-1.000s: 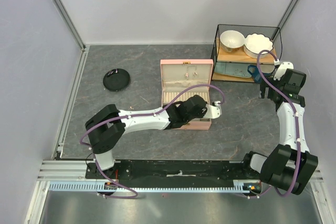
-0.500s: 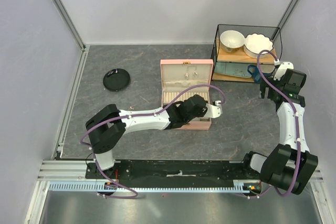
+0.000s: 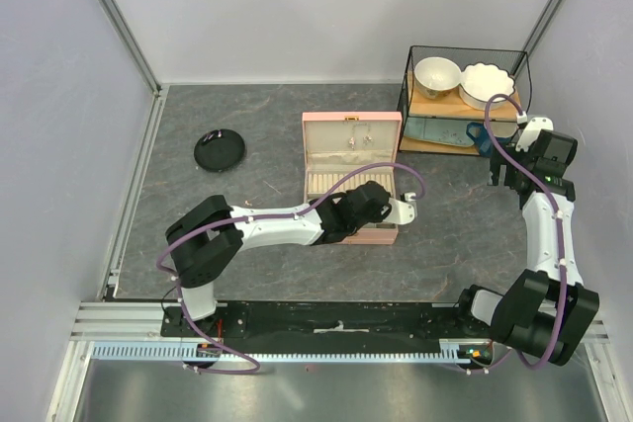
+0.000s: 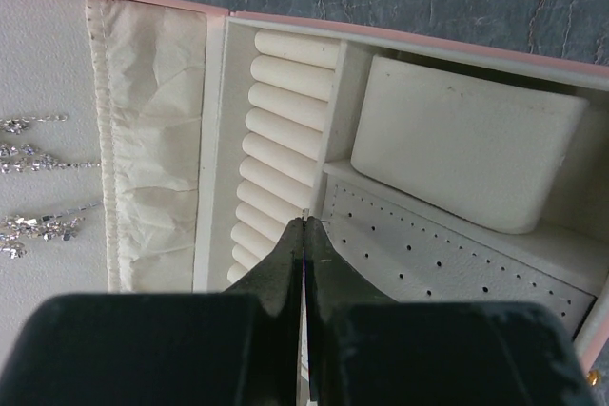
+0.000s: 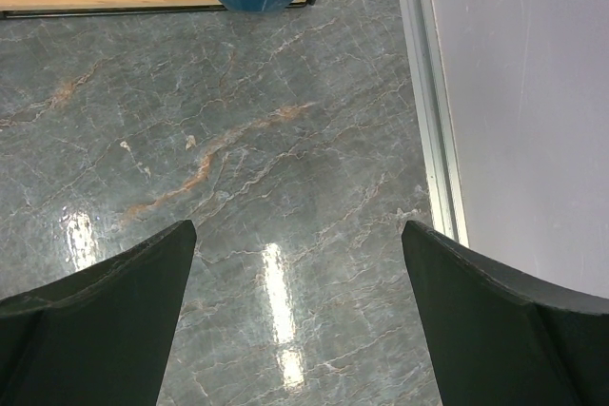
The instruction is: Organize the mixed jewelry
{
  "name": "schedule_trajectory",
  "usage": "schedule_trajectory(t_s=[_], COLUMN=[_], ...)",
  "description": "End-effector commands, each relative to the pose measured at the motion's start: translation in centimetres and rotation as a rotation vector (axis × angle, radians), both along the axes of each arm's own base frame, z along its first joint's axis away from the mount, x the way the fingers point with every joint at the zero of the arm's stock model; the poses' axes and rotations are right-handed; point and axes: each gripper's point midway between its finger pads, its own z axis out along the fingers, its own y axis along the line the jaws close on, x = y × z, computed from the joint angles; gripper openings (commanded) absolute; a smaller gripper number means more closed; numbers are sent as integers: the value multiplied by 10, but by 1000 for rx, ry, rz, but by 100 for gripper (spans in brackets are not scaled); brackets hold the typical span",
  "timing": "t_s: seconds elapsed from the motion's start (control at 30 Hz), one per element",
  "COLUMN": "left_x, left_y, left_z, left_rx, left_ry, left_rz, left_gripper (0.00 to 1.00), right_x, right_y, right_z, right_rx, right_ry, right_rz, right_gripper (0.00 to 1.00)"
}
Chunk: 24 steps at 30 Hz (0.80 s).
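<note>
Two-finger left gripper (image 4: 304, 221): pinched together (tip to tip) over the ring rolls (image 4: 285, 111) in the pink box (image 4: 428, 41).
Right gripper (image 5: 295, 235): spread wide above the table (image 5: 238, 140).

Pink box (image 3: 352, 120), cream lining (image 4: 152, 130), grey veined table (image 3: 247, 116).

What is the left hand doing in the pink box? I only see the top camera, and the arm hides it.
Observer: The left hand is shut, its tips pointing where the ring rolls meet a panel of little holes.
Operator: Is it holding jewelry?
Observer: A tiny pale speck shows right at its tips, but it is too small to say what it is.
Operator: And the right hand?
Observer: The right hand is wide open, with nothing between its fingers and only grey table under it.
</note>
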Motion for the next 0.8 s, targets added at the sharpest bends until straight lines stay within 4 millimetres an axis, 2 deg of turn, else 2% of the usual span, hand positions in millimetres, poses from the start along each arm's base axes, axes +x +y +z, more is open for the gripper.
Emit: schedule_trajectory(t_s=[0.0,0.77], left_x=[3,4], left_y=[-3,-7], left_z=[7,9], left_rx=[-11,-20], left_ry=[-40,-40], left_rz=[-6,-9], left_gripper=[2,2], right_x=[4,4], right_y=[0,-1], right_z=[0,-1], right_rx=[2,2], right_ry=[-17,-16], right_rz=[19,16], right_gripper=[98,98])
